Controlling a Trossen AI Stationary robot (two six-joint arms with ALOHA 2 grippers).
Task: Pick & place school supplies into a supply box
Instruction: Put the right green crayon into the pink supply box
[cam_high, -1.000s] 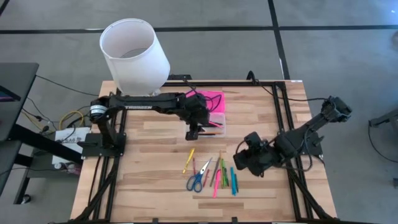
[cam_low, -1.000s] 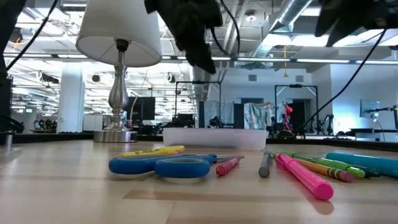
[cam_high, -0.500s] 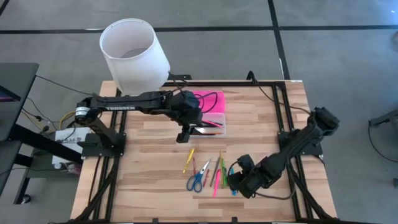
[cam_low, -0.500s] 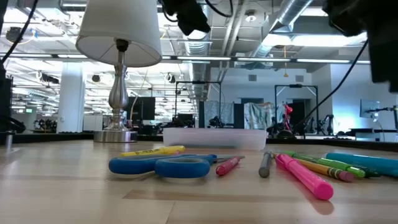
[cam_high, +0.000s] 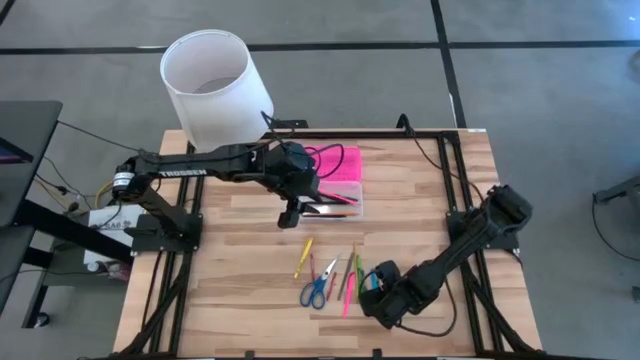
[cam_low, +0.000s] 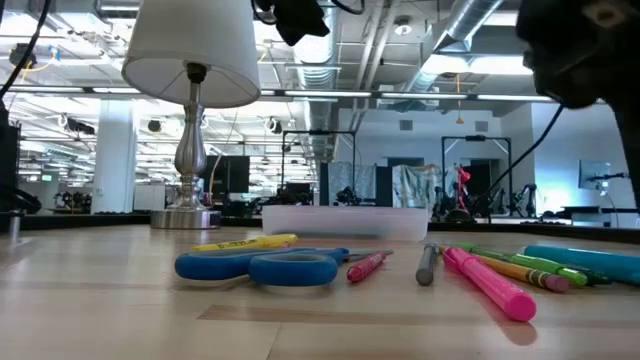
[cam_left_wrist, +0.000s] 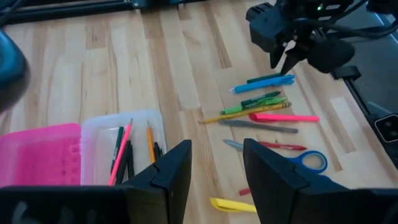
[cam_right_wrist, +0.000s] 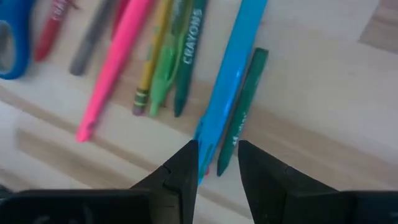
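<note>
Right gripper (cam_right_wrist: 215, 163) is poised low over the loose row of school supplies on the table (cam_high: 250, 250), jaws parted and empty, straddling the tip of the blue marker (cam_right_wrist: 229, 81) beside a dark green pen (cam_right_wrist: 245, 106). Left gripper (cam_left_wrist: 216, 163) hangs open near the supply box (cam_left_wrist: 118, 146), which already holds a few pens. The marker is judged light, stiff and smooth, liable to roll, so a mid-barrel pinch is advised; "CRAYONS" is read on a green crayon (cam_right_wrist: 189, 50).
</note>
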